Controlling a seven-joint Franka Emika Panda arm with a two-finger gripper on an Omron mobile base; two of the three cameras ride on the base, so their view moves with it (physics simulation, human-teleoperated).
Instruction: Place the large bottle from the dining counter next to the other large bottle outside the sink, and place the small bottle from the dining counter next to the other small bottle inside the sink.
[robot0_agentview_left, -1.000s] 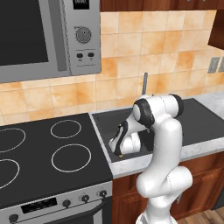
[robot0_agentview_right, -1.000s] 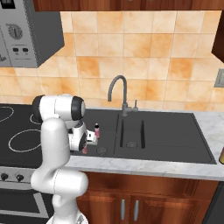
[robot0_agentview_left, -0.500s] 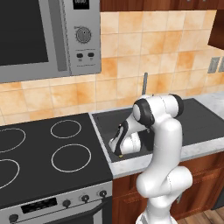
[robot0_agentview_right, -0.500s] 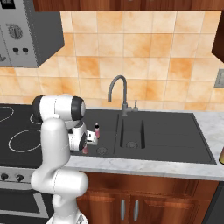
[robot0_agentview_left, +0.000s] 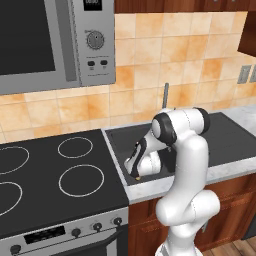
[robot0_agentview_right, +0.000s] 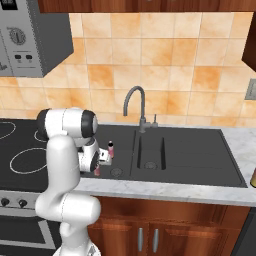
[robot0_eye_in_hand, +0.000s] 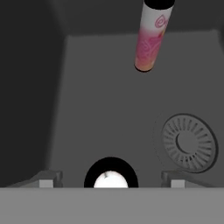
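In the hand view I look straight down into the dark sink (robot0_eye_in_hand: 105, 109). A small bottle's black cap (robot0_eye_in_hand: 110, 169) stands between my fingertips, with a gap on each side, so my gripper (robot0_eye_in_hand: 110, 180) is open around it. The other small bottle (robot0_eye_in_hand: 151, 37), pink and white with a black cap, stands on the sink floor a short way beyond. From the right base view my gripper (robot0_agentview_right: 100, 164) hangs low in the left basin over the small bottle (robot0_agentview_right: 97, 171), with the other small bottle (robot0_agentview_right: 111, 150) just behind. In the left base view my gripper (robot0_agentview_left: 136, 171) points down into the sink (robot0_agentview_left: 119, 142).
A round drain (robot0_eye_in_hand: 188, 142) lies right of my gripper in the hand view. The grey faucet (robot0_agentview_right: 136, 107) rises behind the sink, the stove (robot0_agentview_left: 55, 175) lies to the left. A yellowish thing (robot0_agentview_right: 253, 177) is cut off at the counter's right edge.
The jaws are open around the small bottle, which still stands on the sink floor. The arm has stayed in place.
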